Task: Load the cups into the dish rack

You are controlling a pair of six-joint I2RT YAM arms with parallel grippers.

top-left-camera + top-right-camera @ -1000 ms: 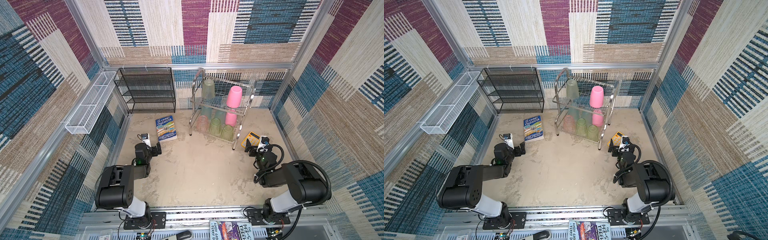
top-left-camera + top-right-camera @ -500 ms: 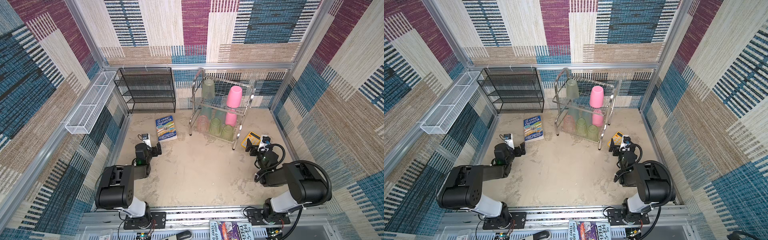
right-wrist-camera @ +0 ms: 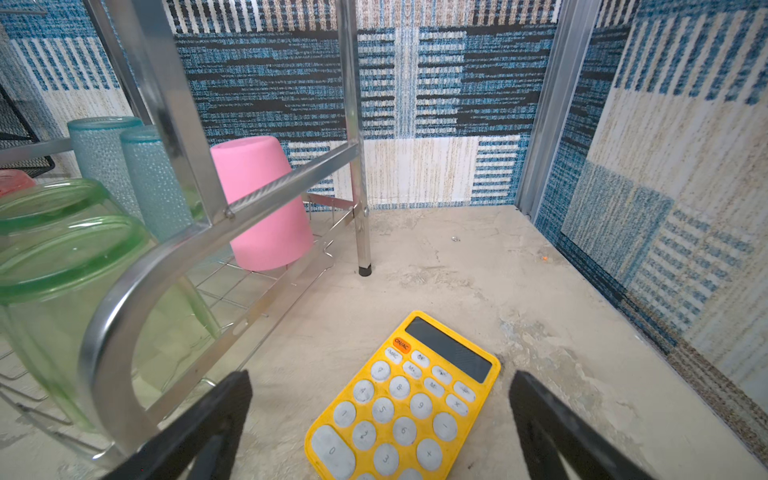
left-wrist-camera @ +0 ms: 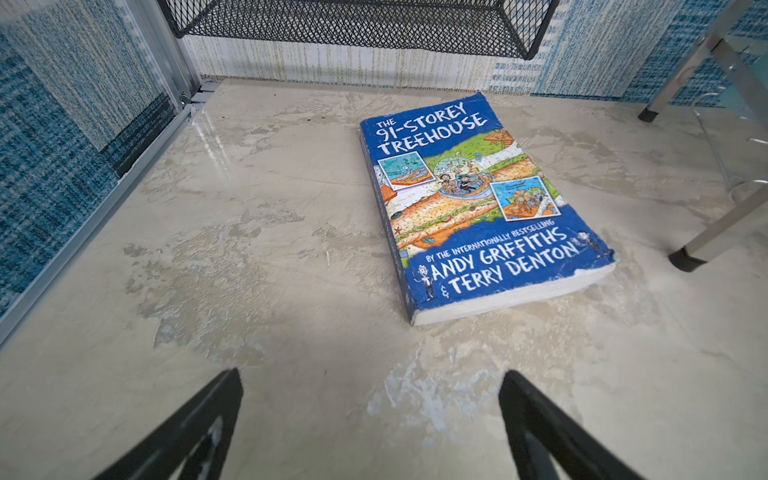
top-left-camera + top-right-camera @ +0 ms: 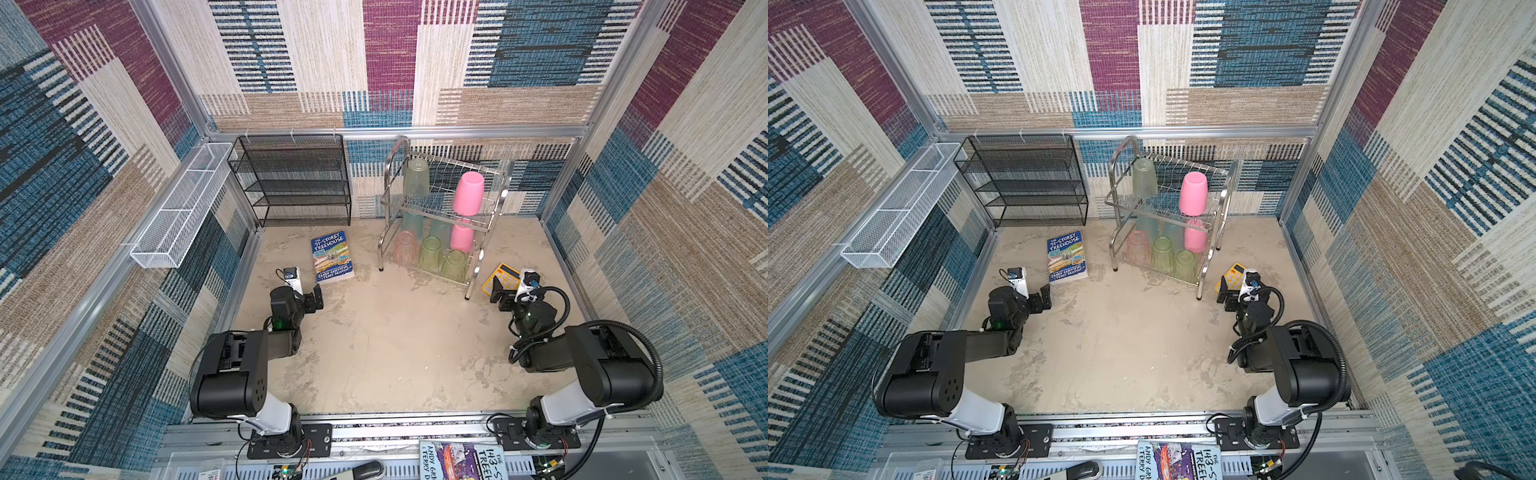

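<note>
The dish rack [image 5: 392, 154] stands at the back right in both top views. All the cups I see sit upside down in it. A yellow-green cup [image 5: 417, 178] and a pink cup [image 5: 468, 193] are on the upper tier. Below are two teal cups [image 5: 411, 224], a pink cup [image 3: 259, 203], a salmon cup [image 5: 406, 248] and two yellow-green cups [image 5: 431, 253]. My left gripper [image 5: 312, 298] is open and empty, low over the floor by the book. My right gripper [image 3: 380, 376] is open and empty, over the calculator beside the rack's front leg.
A blue book [image 4: 469, 199] lies flat left of the rack. A yellow calculator [image 3: 407, 399] lies right of it. A black mesh shelf unit [image 5: 295, 178] stands against the back wall. A white mesh basket [image 5: 183, 208] hangs on the left wall.
</note>
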